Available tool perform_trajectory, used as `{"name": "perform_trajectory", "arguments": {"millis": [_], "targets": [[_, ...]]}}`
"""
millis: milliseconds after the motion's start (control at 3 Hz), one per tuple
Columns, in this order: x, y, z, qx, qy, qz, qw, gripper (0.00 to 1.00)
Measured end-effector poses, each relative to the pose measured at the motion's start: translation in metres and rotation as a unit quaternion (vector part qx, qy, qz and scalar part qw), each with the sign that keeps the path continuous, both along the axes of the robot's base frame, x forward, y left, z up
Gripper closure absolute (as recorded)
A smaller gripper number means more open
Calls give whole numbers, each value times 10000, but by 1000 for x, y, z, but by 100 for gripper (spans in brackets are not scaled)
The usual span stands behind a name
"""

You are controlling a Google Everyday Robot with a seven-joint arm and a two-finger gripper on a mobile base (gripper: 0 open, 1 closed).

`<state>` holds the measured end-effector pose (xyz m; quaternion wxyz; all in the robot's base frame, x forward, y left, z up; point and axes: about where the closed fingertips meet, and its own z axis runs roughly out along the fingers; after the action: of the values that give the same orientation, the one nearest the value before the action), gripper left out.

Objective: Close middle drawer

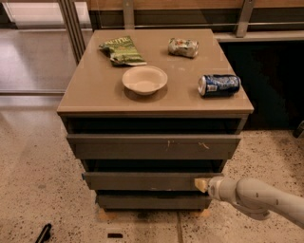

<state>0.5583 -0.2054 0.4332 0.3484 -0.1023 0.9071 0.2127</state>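
One bowl (pixel 144 79), one bag (pixel 122 50), two cans (pixel 183 47) (pixel 219 85), gripper (pixel 202 184) at middle drawer (pixel 142 181).

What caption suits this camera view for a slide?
Robot pincer at the right end of the slightly open middle drawer.

Inspected: the floor (pixel 33 161) is pale speckled terrazzo, with a glossy stretch at upper left reflecting light. The cabinet (pixel 95 92) has a tan top and grey-brown fronts. Behind it are a dark wall panel (pixel 273 80) under a wooden rail (pixel 190 4), and metal posts (pixel 72 28) at upper left. The gripper (pixel 202 184) is low right, against the cabinet's front.
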Motion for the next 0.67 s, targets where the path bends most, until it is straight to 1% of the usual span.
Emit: {"name": "perform_trajectory", "arguments": {"millis": [333, 667], "targets": [[-1, 0, 0, 0, 0, -1, 10000, 100], [19, -15, 7, -82, -172, -331, 9993, 100]]}}
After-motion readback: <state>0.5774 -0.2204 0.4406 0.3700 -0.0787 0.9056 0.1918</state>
